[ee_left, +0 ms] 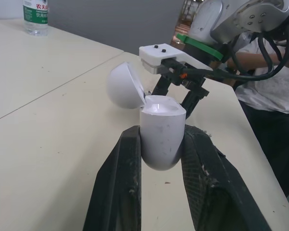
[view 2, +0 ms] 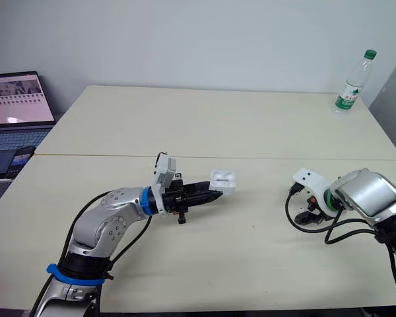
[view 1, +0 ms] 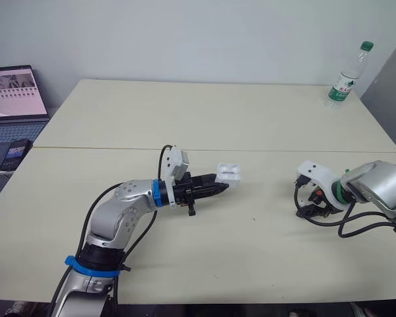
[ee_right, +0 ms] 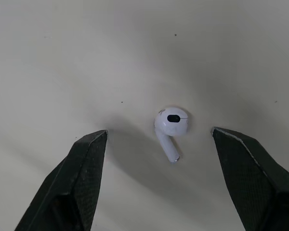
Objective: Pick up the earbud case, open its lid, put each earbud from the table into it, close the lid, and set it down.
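Observation:
My left gripper (view 1: 223,186) is shut on the white earbud case (ee_left: 162,133), which it holds above the middle of the table with its lid (ee_left: 125,86) swung open. The case (view 1: 228,173) shows at the fingertips in the left eye view. To the right, my right gripper (ee_right: 160,137) points down at the table with its fingers (ee_right: 82,166) wide open. A white earbud (ee_right: 170,126) lies on the table between them, touching neither. In the left eye view the right gripper (view 1: 311,210) hangs low over the table.
A clear water bottle (view 1: 347,75) with a green cap stands at the far right corner of the cream table (view 1: 204,119). A laptop (view 1: 12,99) and a phone (view 1: 16,150) sit off the table's left side. A person's white shirt (ee_left: 274,86) shows behind my right arm.

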Controlling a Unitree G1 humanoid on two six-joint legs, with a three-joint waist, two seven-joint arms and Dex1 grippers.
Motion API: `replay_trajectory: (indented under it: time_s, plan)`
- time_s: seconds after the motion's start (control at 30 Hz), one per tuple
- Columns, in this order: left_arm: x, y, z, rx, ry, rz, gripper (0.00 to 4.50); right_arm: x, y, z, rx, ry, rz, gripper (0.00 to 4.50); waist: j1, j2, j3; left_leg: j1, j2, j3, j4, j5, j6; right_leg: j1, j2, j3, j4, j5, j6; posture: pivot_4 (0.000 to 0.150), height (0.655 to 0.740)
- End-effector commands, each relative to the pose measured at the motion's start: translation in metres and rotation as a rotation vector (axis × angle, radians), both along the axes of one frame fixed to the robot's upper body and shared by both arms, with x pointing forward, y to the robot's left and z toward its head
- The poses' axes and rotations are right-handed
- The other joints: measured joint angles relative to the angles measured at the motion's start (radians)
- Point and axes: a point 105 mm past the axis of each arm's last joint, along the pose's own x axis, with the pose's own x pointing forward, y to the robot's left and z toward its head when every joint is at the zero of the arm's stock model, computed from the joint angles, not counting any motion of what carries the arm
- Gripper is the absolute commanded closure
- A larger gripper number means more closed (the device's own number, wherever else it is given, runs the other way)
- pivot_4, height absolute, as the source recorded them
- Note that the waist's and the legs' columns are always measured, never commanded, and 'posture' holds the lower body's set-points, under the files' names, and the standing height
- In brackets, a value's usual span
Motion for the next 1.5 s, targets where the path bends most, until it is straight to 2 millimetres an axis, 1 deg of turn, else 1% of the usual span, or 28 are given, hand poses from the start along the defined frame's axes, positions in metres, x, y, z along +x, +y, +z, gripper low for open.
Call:
replay_trajectory:
  time_s: [0.03, 0.2, 0.43, 0.53, 0.6, 0.63, 0.67, 0.7, 0.73, 0.77, 0.8, 1.03, 1.1, 1.13, 1.23, 1.3, 1.4, 1.5]
  plan:
    - [-0.005, -0.002, 0.011, -0.008, -0.057, -0.017, 3.72, 0.01, -0.002, 0.007, -0.028, -0.036, -0.01, 0.91, 0.0, 0.0, 0.0, 0.0, 0.0, 0.0, 0.0, 0.0, 0.0, 0.0, 0.0, 0.0, 0.0, 0.0, 0.0, 0.15, 0.7362]
    - [-0.005, 0.0, 0.01, 0.002, -0.057, -0.021, 3.72, 0.012, -0.003, 0.005, -0.033, -0.023, -0.023, 0.91, 0.001, 0.0, 0.0, 0.0, 0.0, 0.0, 0.0, 0.0, 0.0, 0.0, 0.0, 0.0, 0.0, 0.0, 0.0, 0.15, 0.7362]
    - [-0.005, -0.001, 0.008, 0.005, -0.054, -0.025, 3.72, 0.007, 0.0, 0.003, -0.024, 0.001, -0.017, 0.91, 0.001, 0.0, 0.0, 0.0, 0.0, 0.0, 0.001, 0.0, 0.0, 0.0, 0.0, 0.0, 0.0, 0.0, 0.0, 0.15, 0.7362]
    - [-0.006, -0.001, 0.008, 0.001, -0.051, -0.031, 3.72, 0.007, 0.001, 0.003, -0.023, 0.003, -0.014, 1.48, 0.001, 0.0, 0.0, 0.0, 0.0, -0.001, 0.001, 0.0, 0.0, 0.0, 0.0, 0.0, 0.0, 0.0, 0.0, 0.15, 0.7362]
    - [-0.005, -0.002, 0.009, -0.015, -0.047, -0.028, 3.72, 0.006, 0.001, 0.004, -0.025, 0.003, -0.012, 2.14, 0.001, 0.0, 0.0, 0.0, 0.0, -0.001, 0.001, 0.0, 0.0, 0.0, 0.0, 0.0, 0.0, 0.0, 0.0, 0.15, 0.7362]
    - [-0.005, -0.002, 0.009, -0.017, -0.047, -0.028, 3.72, 0.006, 0.001, 0.004, -0.025, 0.005, -0.01, 2.61, 0.001, 0.0, 0.0, 0.0, 0.0, -0.001, 0.001, 0.0, 0.0, 0.0, 0.0, 0.0, 0.0, 0.0, 0.0, 0.15, 0.7362]
    - [-0.005, -0.002, 0.01, -0.017, -0.047, -0.028, 3.72, 0.005, 0.002, 0.004, -0.025, 0.005, -0.008, 2.86, 0.001, 0.0, 0.0, 0.0, 0.0, -0.001, 0.001, 0.0, 0.0, 0.0, 0.0, 0.0, 0.0, 0.0, 0.0, 0.15, 0.7362]
    - [-0.005, -0.002, 0.009, -0.016, -0.047, -0.028, 3.72, 0.005, 0.002, 0.005, -0.025, 0.005, -0.007, 3.27, 0.001, 0.0, 0.0, 0.0, 0.0, -0.001, 0.001, 0.0, 0.0, 0.0, 0.0, 0.0, 0.0, 0.0, 0.0, 0.15, 0.7362]
    - [-0.005, -0.002, 0.009, -0.017, -0.045, -0.028, 3.72, 0.004, 0.002, 0.005, -0.025, 0.005, -0.003, 3.48, 0.001, 0.0, 0.0, 0.0, 0.0, -0.001, 0.001, 0.0, 0.0, 0.0, 0.0, 0.0, 0.0, 0.0, 0.0, 0.15, 0.7362]
    - [-0.005, -0.002, 0.009, -0.018, -0.044, -0.028, 3.72, 0.004, 0.003, 0.006, -0.022, 0.003, 0.001, 3.83, 0.001, 0.0, 0.0, 0.0, 0.0, -0.001, 0.001, 0.0, 0.0, 0.0, 0.0, 0.0, 0.0, 0.0, 0.0, 0.15, 0.7362]
    - [-0.005, -0.002, 0.009, -0.018, -0.043, -0.029, 3.72, 0.004, 0.004, 0.007, -0.018, 0.002, 0.005, 4.08, 0.001, 0.0, 0.0, 0.0, 0.0, -0.001, 0.001, 0.0, 0.0, 0.0, 0.0, 0.0, 0.0, 0.0, 0.0, 0.15, 0.7362]
    - [-0.005, -0.002, 0.007, -0.017, -0.036, -0.028, 3.72, -0.002, 0.01, 0.013, 0.004, -0.006, 0.052, 4.1, 0.001, 0.0, 0.0, 0.0, 0.0, -0.001, 0.001, 0.0, 0.0, 0.0, 0.0, 0.0, 0.0, 0.0, 0.0, 0.15, 0.7362]
    - [-0.004, -0.002, 0.008, -0.029, -0.038, -0.02, 3.72, -0.001, 0.014, 0.018, 0.034, -0.042, 0.075, 4.1, 0.001, 0.0, 0.0, 0.0, 0.0, -0.001, 0.001, 0.0, 0.0, 0.0, 0.0, 0.0, 0.0, 0.0, 0.0, 0.15, 0.7362]
    - [-0.002, -0.003, 0.01, -0.047, -0.046, -0.005, 3.72, 0.002, 0.022, 0.024, 0.09, -0.078, 0.078, 4.1, 0.001, 0.0, 0.0, 0.0, 0.0, -0.001, 0.001, 0.0, 0.0, 0.0, 0.0, -0.001, 0.0, 0.0, 0.0, 0.15, 0.7362]
    - [0.003, -0.005, 0.014, -0.087, -0.059, 0.032, 3.72, 0.006, 0.035, 0.036, 0.208, -0.156, 0.086, 4.1, 0.0, 0.0, 0.0, 0.0, 0.0, 0.0, 0.001, 0.0, 0.0, 0.0, 0.0, 0.0, 0.0, 0.0, 0.0, 0.15, 0.7362]
    - [0.005, -0.007, 0.012, -0.091, -0.056, 0.056, 3.72, 0.011, 0.047, 0.049, 0.339, -0.25, 0.079, 4.1, 0.001, 0.0, 0.0, 0.0, 0.0, -0.001, 0.001, 0.0, 0.0, 0.0, 0.0, 0.0, 0.001, 0.0, 0.0, 0.15, 0.7362]
    - [0.008, -0.007, 0.01, -0.093, -0.052, 0.078, 3.72, 0.013, 0.054, 0.06, 0.461, -0.342, 0.053, 4.1, 0.002, 0.0, 0.0, 0.0, 0.0, -0.002, 0.001, 0.0, 0.0, 0.001, 0.001, -0.001, 0.001, 0.0, 0.0, 0.15, 0.7362]
    - [0.017, -0.006, 0.012, -0.111, -0.064, 0.129, 3.72, 0.018, 0.057, 0.075, 0.595, -0.473, -0.002, 4.1, 0.003, 0.0, 0.0, -0.001, -0.001, -0.002, 0.001, 0.0, 0.0, 0.001, 0.001, 0.0, 0.001, 0.0, 0.0, 0.15, 0.7362]
